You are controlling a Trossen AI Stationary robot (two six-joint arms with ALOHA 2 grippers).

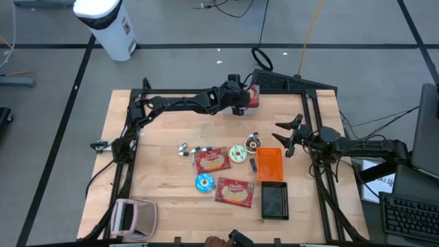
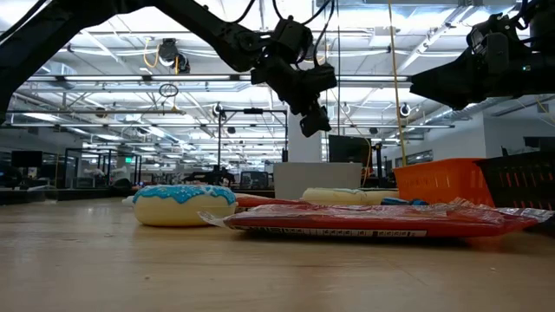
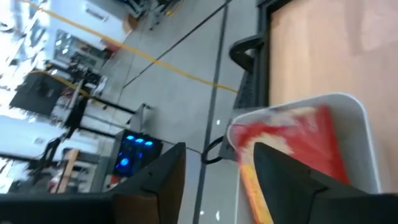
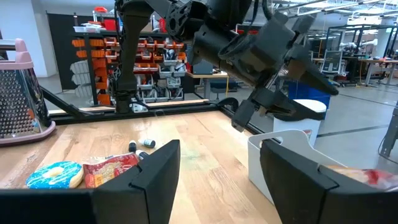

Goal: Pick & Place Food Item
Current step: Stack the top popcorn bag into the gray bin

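here, we are seeing the left hand (image 1: 252, 98) hovering spread over the white bin (image 3: 348, 109), where a red food packet (image 3: 298, 143) is lying; it is looking light, crinkly, best pinched at an edge.

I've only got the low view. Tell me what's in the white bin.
Observer: A red packet lies in the bin.
Operator: Report whether the left gripper holds anything.
Observer: No. The left gripper is open over the bin, with nothing between its fingers.
Operator: Say where the right gripper sits on the table.
Observer: The right gripper is open near the table's right edge, just past the orange basket.
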